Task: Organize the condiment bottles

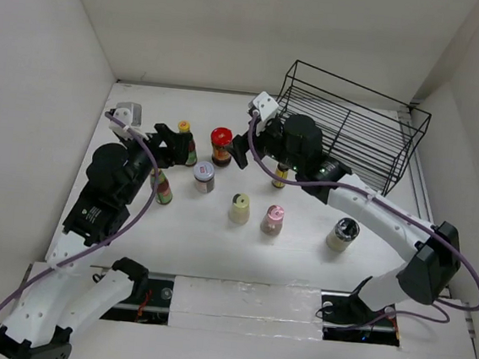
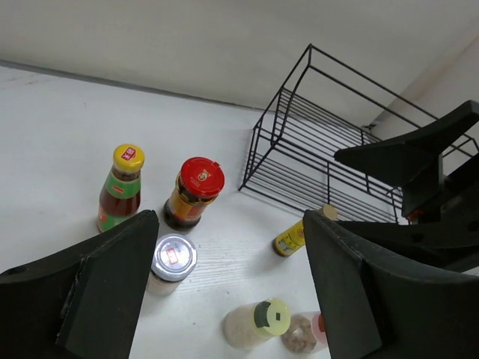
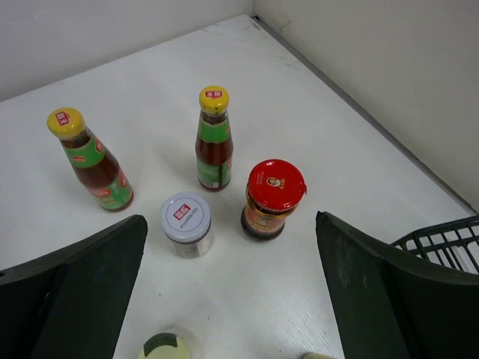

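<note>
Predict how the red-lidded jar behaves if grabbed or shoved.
The red-lidded jar looks squat and upright, so a shove likely slides it rather than tips it. Its glossy, glass-like wall is probably rigid but slick. Dark contents fill it, so likely heavy for its size.

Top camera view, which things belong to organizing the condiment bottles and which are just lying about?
Job: red-lidded dark jar; silver-lidded clear jar; rear yellow-capped sauce bottle; nearer yellow-capped sauce bottle; small yellow-labelled bottle near the rack; cream shaker; pink-capped shaker; dark-topped shaker.
Other: black wire rack.
</note>
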### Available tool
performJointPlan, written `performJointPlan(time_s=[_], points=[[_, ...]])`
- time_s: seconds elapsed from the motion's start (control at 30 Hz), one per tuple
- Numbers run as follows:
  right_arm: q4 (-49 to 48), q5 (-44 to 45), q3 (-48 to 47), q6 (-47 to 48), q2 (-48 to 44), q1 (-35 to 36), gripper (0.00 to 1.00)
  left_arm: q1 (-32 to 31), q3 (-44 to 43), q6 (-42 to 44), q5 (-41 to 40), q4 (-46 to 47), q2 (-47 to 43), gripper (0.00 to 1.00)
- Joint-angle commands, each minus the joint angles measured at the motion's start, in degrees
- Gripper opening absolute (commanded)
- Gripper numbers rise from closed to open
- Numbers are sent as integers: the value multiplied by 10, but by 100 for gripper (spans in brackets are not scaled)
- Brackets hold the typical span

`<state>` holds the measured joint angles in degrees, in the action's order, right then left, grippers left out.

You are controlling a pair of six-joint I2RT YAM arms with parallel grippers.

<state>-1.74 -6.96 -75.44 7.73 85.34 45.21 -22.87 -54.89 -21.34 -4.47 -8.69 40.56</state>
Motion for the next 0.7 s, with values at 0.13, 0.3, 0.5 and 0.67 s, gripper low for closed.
performJointPlan(time_s=[0.13,0.3,0.5,0.67], points=[[-46,6,-67,14,20,27,54,-2,3,11,-37,27,-42,70],[-46,-7,-104,20,66,45,3,-2,15,-11,-121,22,-74,35],[3,-59,-190,32,146,93,14,11,15,-48,-236,-2,-112,7],[22,-101,-224,42,216,118,73,11,28,-71,-280,-24,-123,58]])
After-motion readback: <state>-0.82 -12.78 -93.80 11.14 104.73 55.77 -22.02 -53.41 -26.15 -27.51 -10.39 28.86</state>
